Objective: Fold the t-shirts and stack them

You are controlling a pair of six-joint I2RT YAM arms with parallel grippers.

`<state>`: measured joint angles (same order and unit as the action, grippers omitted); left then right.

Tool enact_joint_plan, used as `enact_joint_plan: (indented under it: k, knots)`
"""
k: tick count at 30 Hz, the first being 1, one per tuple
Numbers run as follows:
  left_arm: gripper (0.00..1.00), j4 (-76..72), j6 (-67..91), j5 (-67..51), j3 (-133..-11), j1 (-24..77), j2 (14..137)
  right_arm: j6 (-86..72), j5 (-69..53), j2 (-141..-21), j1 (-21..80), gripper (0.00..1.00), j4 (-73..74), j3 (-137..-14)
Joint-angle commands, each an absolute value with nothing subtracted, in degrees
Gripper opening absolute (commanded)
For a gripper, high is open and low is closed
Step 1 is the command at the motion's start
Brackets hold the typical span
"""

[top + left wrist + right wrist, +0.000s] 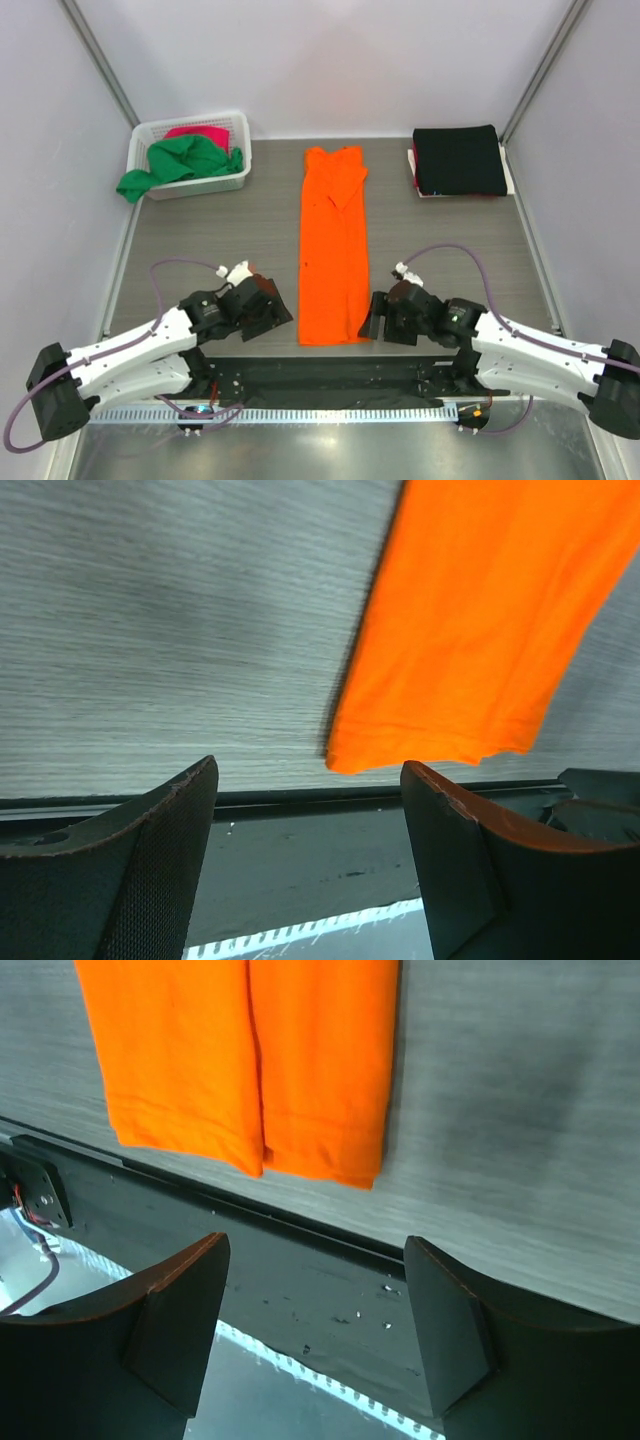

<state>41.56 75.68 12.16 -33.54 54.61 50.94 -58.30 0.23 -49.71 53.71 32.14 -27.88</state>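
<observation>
One orange shirt lies flat in the middle of the grey desk, folded lengthwise into a long narrow strip. It runs from the near edge toward the far wall, hem nearest me and collar end farthest. The cloth is bright, plain and mostly smooth, with some rumpling where the sleeves are tucked in at the far end. From the right wrist camera I see two folded-in side panels meeting along a straight line down the middle, with a stitched hem across the bottom.

My left gripper sits low just left of the hem, jaws apart and empty; the hem corner shows a little beyond its fingers. My right gripper sits just right of the hem, jaws likewise apart with nothing between them.

At the far right, a black shirt rests folded square. At the far left, a white basket holds a crumpled green shirt spilling over its rim, and a pink shirt behind it.
</observation>
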Motion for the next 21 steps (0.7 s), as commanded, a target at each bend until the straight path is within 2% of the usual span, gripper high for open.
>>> enact_joint_plan:
  k: [1,11,15,21]
  knots:
    - [0.74,36.7,78.7,11.3,-30.9,56.1,51.9,-69.0,6.1,-47.0,58.7,0.75,27.6,-24.3]
    - [0.71,27.5,83.1,11.4,-25.0,60.2,53.6,-68.3,12.7,-50.2,60.7,0.66,22.2,-20.6]
    - [0.70,21.1,83.9,10.2,-22.8,60.8,56.2,-68.1,14.9,-49.6,60.7,0.57,20.7,-19.4]
    - [0.68,16.0,84.9,9.9,-23.1,63.0,63.0,-68.1,13.4,-53.3,60.7,0.54,16.7,-18.1]
